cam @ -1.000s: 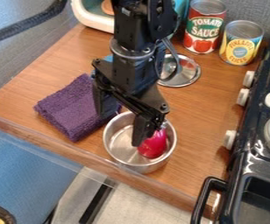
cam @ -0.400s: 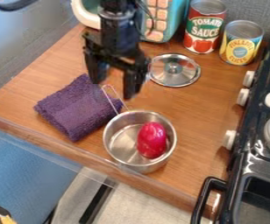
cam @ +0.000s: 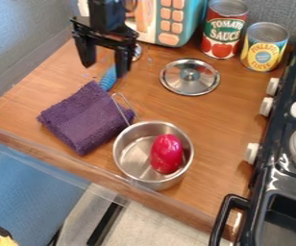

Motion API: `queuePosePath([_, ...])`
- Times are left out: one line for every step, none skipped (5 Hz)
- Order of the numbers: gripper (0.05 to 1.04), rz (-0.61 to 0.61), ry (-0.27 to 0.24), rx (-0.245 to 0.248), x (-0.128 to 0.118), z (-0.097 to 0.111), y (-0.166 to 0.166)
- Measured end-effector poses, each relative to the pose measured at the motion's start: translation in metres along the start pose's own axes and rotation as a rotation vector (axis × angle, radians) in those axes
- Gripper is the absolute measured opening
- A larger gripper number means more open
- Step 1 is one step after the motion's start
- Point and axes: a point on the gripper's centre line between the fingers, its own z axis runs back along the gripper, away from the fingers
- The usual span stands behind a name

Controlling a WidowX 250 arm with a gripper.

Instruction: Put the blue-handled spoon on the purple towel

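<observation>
My black gripper hangs open over the back left of the wooden counter, its two fingers apart with nothing between them. Just below it a blue-handled utensil lies partly behind the gripper. The folded purple towel is in front of the gripper. Nearer the front edge stands a steel pot with a wire handle raised at its back left; a shiny red object rests inside it. A round metal lid with a central knob lies flat to the gripper's right.
A toy microwave stands at the back, beside a tomato sauce can and a yellow can. The black stove with its protruding handle lines the right side. The counter's front edge runs below the pot.
The gripper has gone from over the pot up and back to the left, away from the red object, which stays in the pot. The lid and utensil are now less covered.
</observation>
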Motion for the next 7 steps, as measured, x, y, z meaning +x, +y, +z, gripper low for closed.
queuePosePath([1.001,0.055,0.016,0.0,0.006,-0.021,0.022])
queuePosePath([1.001,0.08,0.02,0.019,0.019,-0.037,0.029])
queuePosePath([1.001,0.099,0.016,0.035,0.028,-0.049,0.027])
queuePosePath([1.001,0.11,0.007,0.041,0.033,-0.054,0.019])
queuePosePath([0.965,0.122,-0.012,0.054,0.038,-0.055,0.015])
queuePosePath([0.685,0.1,-0.011,0.087,0.038,-0.055,0.02])
queuePosePath([0.423,0.08,-0.023,0.128,0.042,-0.051,0.027])
